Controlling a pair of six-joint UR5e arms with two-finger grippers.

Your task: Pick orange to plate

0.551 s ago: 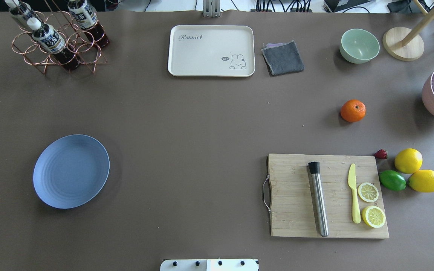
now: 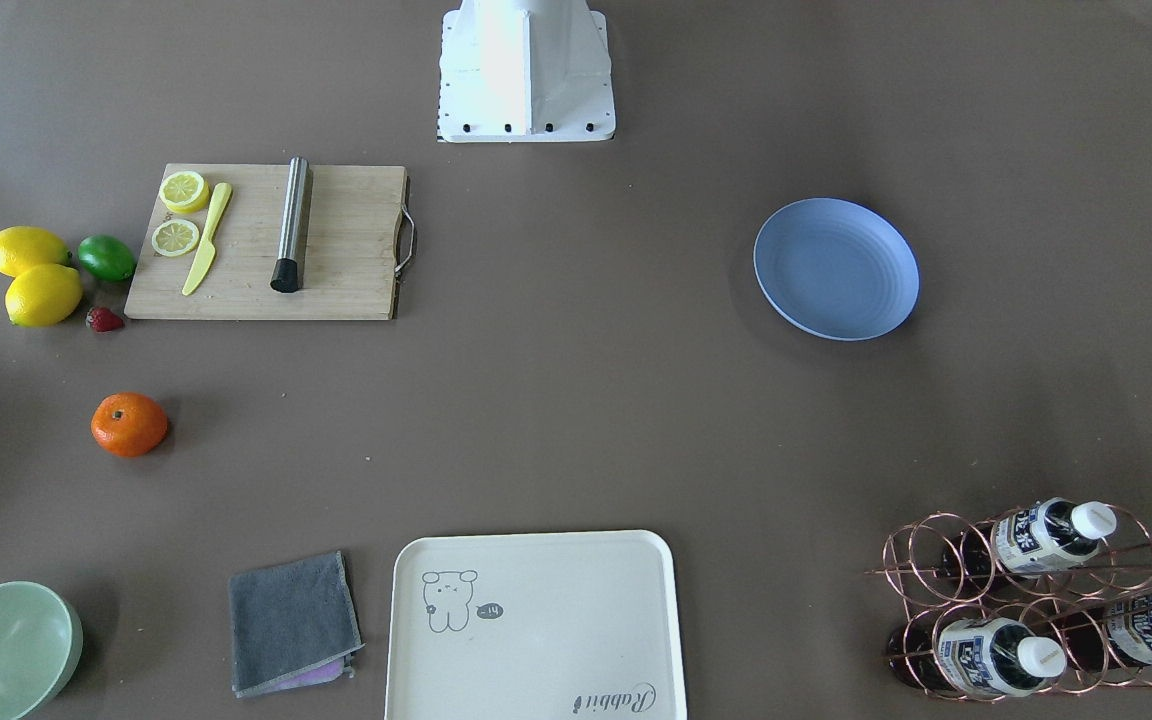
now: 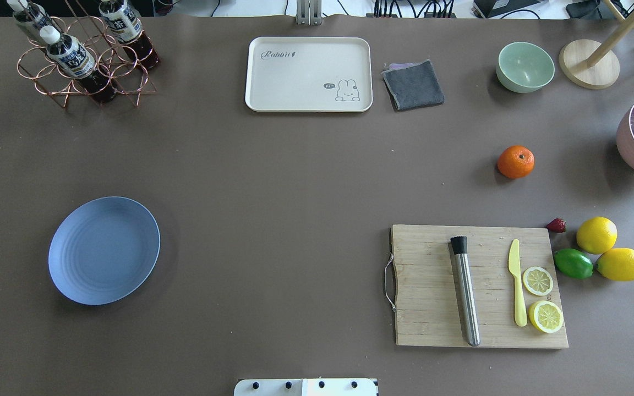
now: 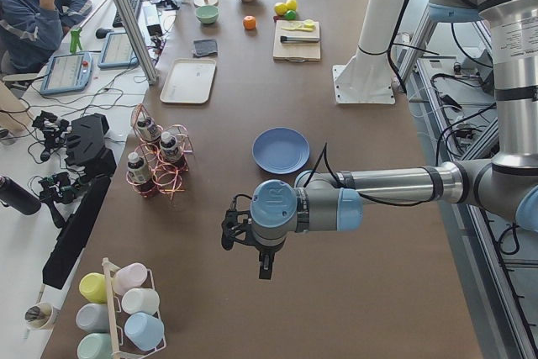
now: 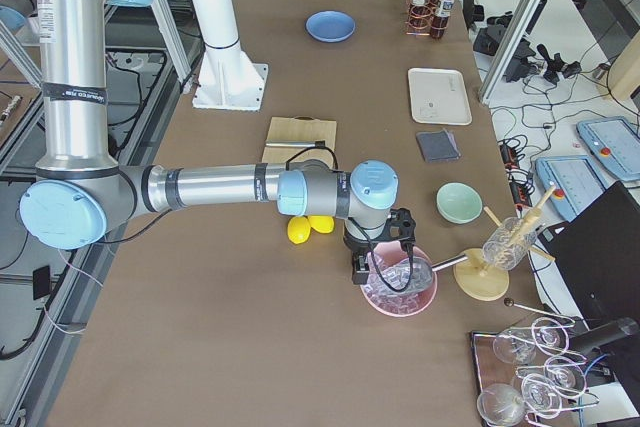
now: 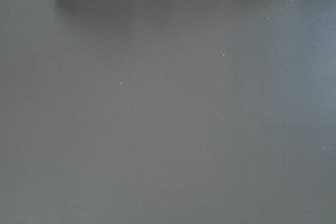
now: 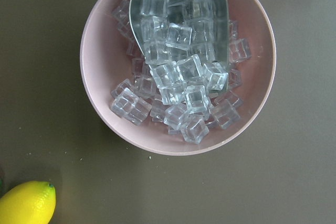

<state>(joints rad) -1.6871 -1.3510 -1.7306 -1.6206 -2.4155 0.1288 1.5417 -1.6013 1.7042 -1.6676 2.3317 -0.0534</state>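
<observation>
Blue plate and orange number one each; whether left hand or right hand gapes is unclear.

"Rabbit" printed on cream tray, beside rabbit drawing. Labels on bottles printed with characters, too small to be read.

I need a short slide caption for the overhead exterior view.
The orange lies on the table, far right of the empty plate.
</observation>
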